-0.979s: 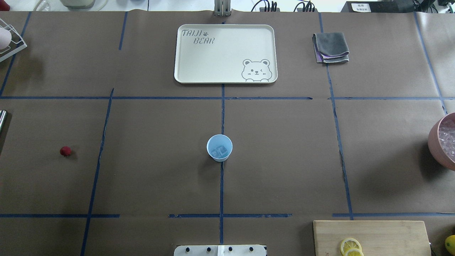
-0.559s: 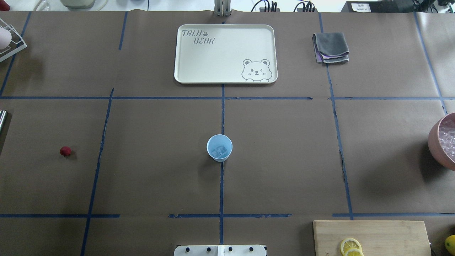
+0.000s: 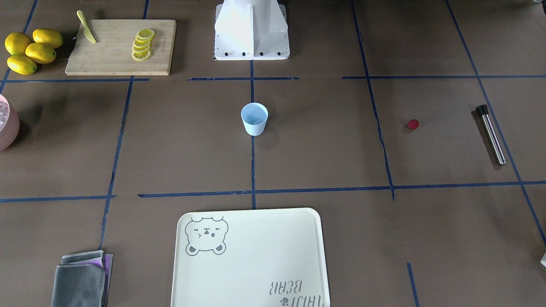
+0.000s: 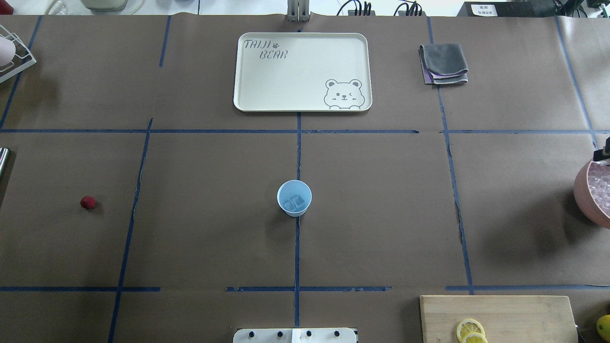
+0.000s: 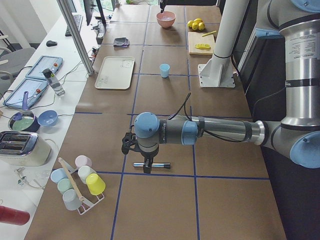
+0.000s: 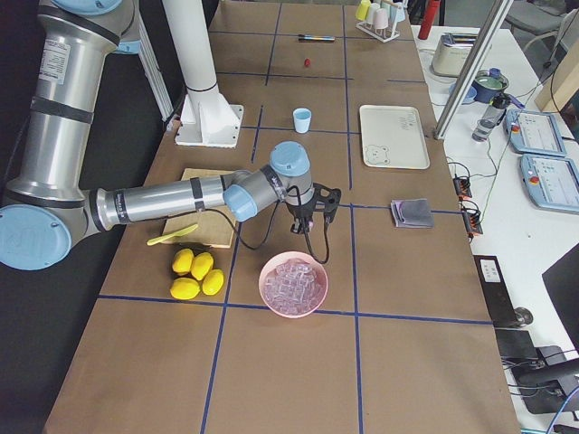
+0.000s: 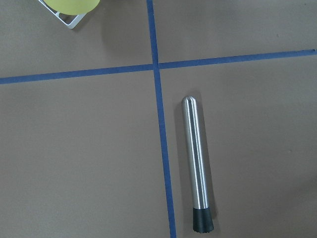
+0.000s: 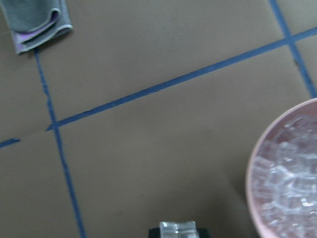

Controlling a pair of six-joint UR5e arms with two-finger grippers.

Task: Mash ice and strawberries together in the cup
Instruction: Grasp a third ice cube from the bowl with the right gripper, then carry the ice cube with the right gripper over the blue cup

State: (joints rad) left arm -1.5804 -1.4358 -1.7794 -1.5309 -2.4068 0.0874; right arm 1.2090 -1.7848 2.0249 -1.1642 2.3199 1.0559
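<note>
Brown paper table (image 4: 214, 166) w/ dk blue tape grid (image 4: 298, 247). Lt blue cup (image 3: 254, 126), plain; clear whitish ice (image 4: 294, 204) inside. Dk red strawberry (image 4: 87, 202). Cream tray (image 4: 295, 71) w/ grey bear drawing (image 4: 343, 94) & lettering (image 4: 266, 49). Grey cloth (image 4: 443, 59), purple edge. Pink bowl (image 4: 582, 195). Yellow lemons (image 3: 30, 49) & slices (image 3: 142, 44); pale wood board (image 3: 111, 55). Silver muddler (image 7: 194, 158), black tip.

Matt plastic cup (image 3: 254, 126); brushed-metal rod (image 7: 195, 158), tip (image 7: 202, 221) perhaps rubber; matt paper table cover (image 4: 381, 200); wooden board (image 4: 514, 312).
</note>
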